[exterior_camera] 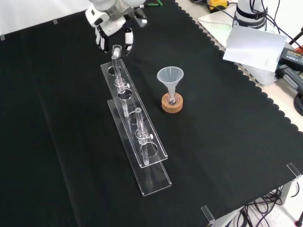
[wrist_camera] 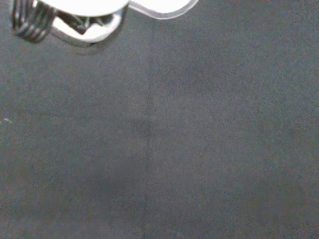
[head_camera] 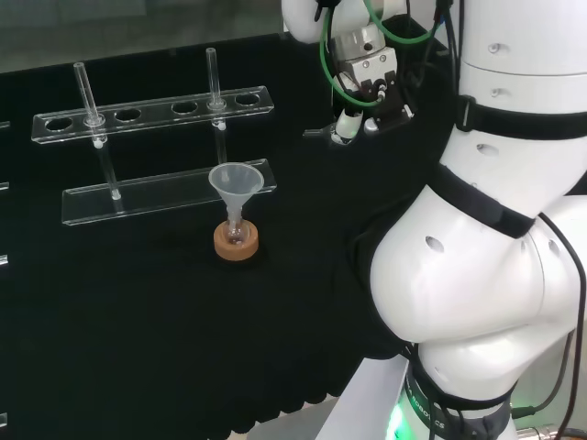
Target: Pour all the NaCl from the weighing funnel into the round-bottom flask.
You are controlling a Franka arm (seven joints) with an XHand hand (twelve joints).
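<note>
A small round-bottom flask [head_camera: 237, 233] [exterior_camera: 171, 100] stands on a cork ring [head_camera: 237, 246] [exterior_camera: 172, 106] near the middle of the cloth. A clear plastic funnel [head_camera: 238, 181] [exterior_camera: 169, 75] sits in its neck. What the flask holds cannot be made out. The hand [head_camera: 365, 81] [exterior_camera: 112, 26] hangs above the cloth well to the right of the flask in the head view, at the top of the front view. Its fingers [exterior_camera: 128, 41] curl downward. A faint clear piece, the weighing funnel [head_camera: 316, 133] [wrist_camera: 162, 11], pokes out from between them.
A two-tier clear rack [head_camera: 156, 105] [exterior_camera: 142, 151] with two glass tubes [head_camera: 213, 78] [exterior_camera: 116, 59] stands behind the flask in the head view, just below the hand in the front view. The scalloped cloth edge and a white sheet [exterior_camera: 253, 45] lie at the front view's right.
</note>
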